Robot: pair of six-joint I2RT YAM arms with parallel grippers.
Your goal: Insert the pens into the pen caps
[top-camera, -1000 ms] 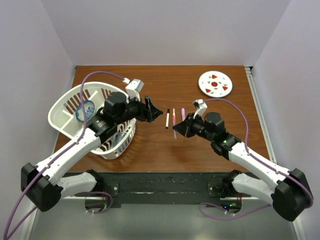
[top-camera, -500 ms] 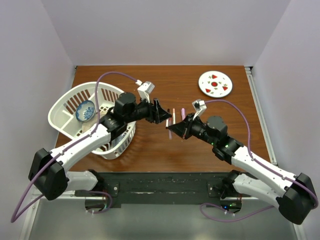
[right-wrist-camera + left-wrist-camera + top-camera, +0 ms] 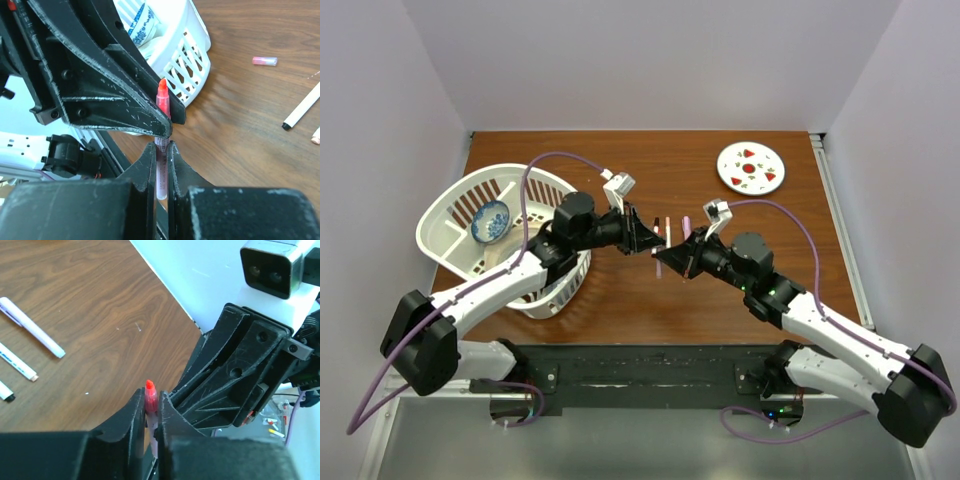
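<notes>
1. My right pincer (image 3: 161,150): narrow, clamped on the lower body of the held pen (image 3: 162,102), which stands with its orange-red nib up.
2. My left pincer (image 3: 151,400): narrow, fingers pressed on either side of the same pen just below the nib.
3. Held pen's place: above the middle of the table (image 3: 620,292), off the wood, between my two pincers.
4. Loose on the table, toward the far edge from my pincers:
   - lilac-white pen (image 3: 31,328)
   - peach-ended pen (image 3: 18,362)
   - black-ended pen (image 3: 5,390)
   - pink cap (image 3: 264,61), apart from the pens
5. Basket (image 3: 450,205): white, at the left edge, holding a blue-patterned bowl (image 3: 492,221).
6. Plate (image 3: 751,167): near the far right corner.
</notes>
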